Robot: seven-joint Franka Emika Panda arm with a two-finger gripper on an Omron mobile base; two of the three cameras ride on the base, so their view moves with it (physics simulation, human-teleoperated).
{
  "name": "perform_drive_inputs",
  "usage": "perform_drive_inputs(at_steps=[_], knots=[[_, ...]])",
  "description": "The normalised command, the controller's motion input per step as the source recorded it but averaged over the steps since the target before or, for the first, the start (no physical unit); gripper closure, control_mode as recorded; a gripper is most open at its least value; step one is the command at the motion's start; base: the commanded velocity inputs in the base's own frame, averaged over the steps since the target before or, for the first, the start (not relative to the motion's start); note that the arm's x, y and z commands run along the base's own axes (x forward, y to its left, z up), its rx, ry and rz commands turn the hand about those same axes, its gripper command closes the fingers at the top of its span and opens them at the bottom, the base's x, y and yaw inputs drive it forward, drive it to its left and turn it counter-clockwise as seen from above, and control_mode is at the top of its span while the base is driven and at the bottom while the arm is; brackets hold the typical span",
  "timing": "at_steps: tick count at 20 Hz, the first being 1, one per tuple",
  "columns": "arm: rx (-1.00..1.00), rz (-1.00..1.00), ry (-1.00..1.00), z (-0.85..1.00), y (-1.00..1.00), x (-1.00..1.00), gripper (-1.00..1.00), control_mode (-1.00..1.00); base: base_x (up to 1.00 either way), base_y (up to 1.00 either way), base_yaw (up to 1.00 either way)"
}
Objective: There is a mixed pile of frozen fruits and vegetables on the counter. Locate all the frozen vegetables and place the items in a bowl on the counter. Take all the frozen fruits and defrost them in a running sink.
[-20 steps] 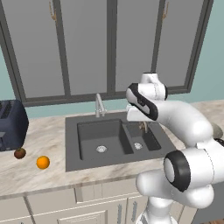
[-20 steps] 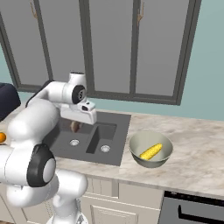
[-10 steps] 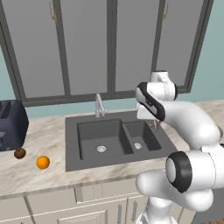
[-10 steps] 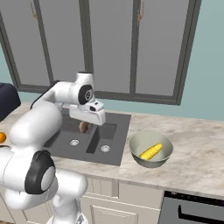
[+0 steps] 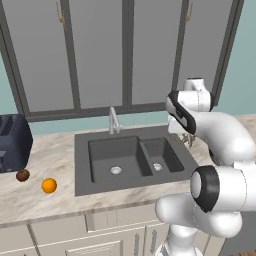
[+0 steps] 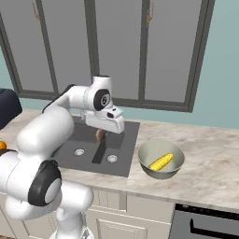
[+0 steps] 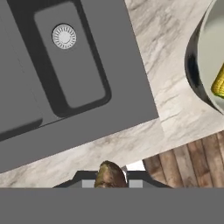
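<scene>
While the small tan-brown capped mushroom (image 7: 111, 174) is clamped between the closed dark fingers of the two-finger gripper (image 6: 102, 136), it is carried above the right edge of the dark grey rectangular double-basin sink (image 5: 131, 159), over its small basin and not yet over the wide, shallow, pale grey-green round bowl (image 6: 161, 160). Nearest in the scene, the light beige marbled stone counter (image 6: 210, 163) is seen along the front edge, with the bowl standing on it just right of the sink. Inside the bowl the short yellow corn cob (image 6: 161, 162) is already laid. Farther left on the counter, the bright orange round ball (image 5: 49, 185) and the dark brown round fruit (image 5: 22, 175) are left near each other, beside a dark blue toaster (image 5: 14, 142). At the far side of the sink a silver faucet (image 5: 114, 120) is mounted, below tall grey cabinet doors (image 5: 95, 52).

Several risks are judged from here. If the grip is loosened too early, the mushroom would be dropped into the sink, where only fruits belong, or onto the counter. If the carry is stopped short, the bowl's rim could be struck and the bowl shifted. Because the mushroom is small and rounded, a slip from the fingers is also possible during a quick swing.
</scene>
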Motion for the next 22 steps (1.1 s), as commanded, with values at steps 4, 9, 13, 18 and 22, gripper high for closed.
perform_drive_inputs(at_steps=[4,9,13,18,22], knots=[[-0.04,-0.04,0.00,0.09,-0.46,0.02,1.00,-1.00,0.00,0.00,0.00],[-0.04,-0.06,0.00,0.13,-0.45,0.00,1.00,-1.00,0.00,0.00,0.00],[-0.01,-0.08,0.00,0.09,-0.45,-0.01,1.00,-1.00,0.00,0.00,0.00],[0.00,-0.07,0.00,0.03,-0.47,-0.02,1.00,-1.00,0.00,0.00,0.00],[-0.01,-0.07,0.00,0.03,-0.46,-0.03,1.00,-1.00,0.00,0.00,0.00]])
